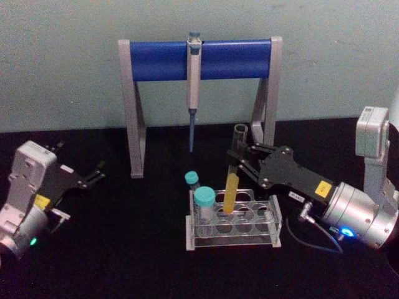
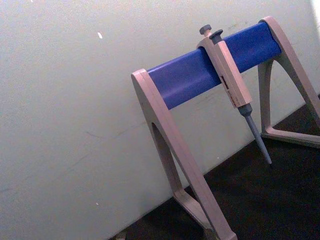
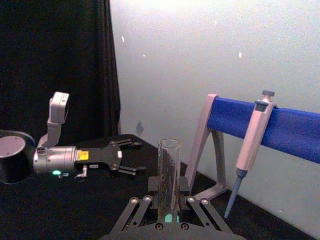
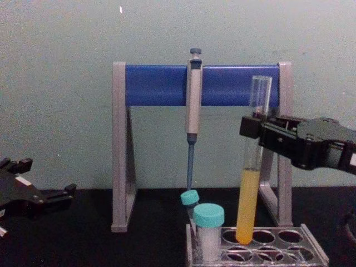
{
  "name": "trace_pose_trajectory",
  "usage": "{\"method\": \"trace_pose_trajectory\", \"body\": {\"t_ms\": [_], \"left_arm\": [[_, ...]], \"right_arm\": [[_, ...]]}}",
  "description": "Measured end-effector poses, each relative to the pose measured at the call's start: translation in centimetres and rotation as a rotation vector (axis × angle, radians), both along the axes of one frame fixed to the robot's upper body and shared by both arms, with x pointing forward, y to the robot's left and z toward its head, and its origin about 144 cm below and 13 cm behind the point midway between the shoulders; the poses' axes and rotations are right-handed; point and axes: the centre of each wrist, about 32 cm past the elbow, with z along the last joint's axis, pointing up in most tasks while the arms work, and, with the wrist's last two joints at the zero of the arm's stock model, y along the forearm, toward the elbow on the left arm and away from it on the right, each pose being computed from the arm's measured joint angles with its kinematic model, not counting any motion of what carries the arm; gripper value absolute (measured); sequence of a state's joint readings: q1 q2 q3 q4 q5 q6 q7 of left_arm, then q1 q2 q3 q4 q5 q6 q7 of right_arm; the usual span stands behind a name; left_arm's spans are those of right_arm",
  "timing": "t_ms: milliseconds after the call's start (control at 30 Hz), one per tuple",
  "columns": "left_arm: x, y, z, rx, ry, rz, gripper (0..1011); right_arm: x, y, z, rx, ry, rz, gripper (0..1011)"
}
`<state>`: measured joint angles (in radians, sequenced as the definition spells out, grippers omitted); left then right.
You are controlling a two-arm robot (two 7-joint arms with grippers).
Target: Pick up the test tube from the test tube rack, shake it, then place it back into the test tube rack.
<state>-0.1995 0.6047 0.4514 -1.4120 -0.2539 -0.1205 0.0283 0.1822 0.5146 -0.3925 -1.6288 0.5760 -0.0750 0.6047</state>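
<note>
Chest view puts the right gripper (image 4: 257, 129) at mid-right of the frame, its black fingers clamped on the clear upper part of the test tube (image 4: 253, 167), above the yellow liquid. The tube stands nearly upright with a slight lean, and its rounded bottom is at the mouth of a back-row hole of the test tube rack (image 4: 314, 251) at the lower right. I cannot tell how deep it sits. In the right wrist view the tube's open top rises between the finger pads (image 3: 152, 185). Just left of the tube, a wide teal-capped vial (image 4: 209, 233) with white contents stands in the rack, with a slimmer teal-capped tube (image 4: 189, 198) leaning behind it. Behind the rack is a grey-legged stand (image 4: 119, 144) with a blue crossbar, and a grey pipette (image 4: 193, 100) hangs from it, tip down. In the head view the left gripper (image 1: 96, 174) is at the left edge a little above the black table (image 1: 124, 249), well apart from the rack, its fingers spread and holding nothing.
</note>
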Motion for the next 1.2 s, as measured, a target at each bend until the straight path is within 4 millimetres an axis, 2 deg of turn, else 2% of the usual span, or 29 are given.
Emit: {"method": "trace_pose_trajectory", "body": {"t_ms": [1200], "left_arm": [[0.0, 0.0, 0.0, 0.0, 0.0, 0.0, 1001]], "right_arm": [[0.3, 0.8, -1.7, -0.034, 0.016, -0.015, 232]]}}
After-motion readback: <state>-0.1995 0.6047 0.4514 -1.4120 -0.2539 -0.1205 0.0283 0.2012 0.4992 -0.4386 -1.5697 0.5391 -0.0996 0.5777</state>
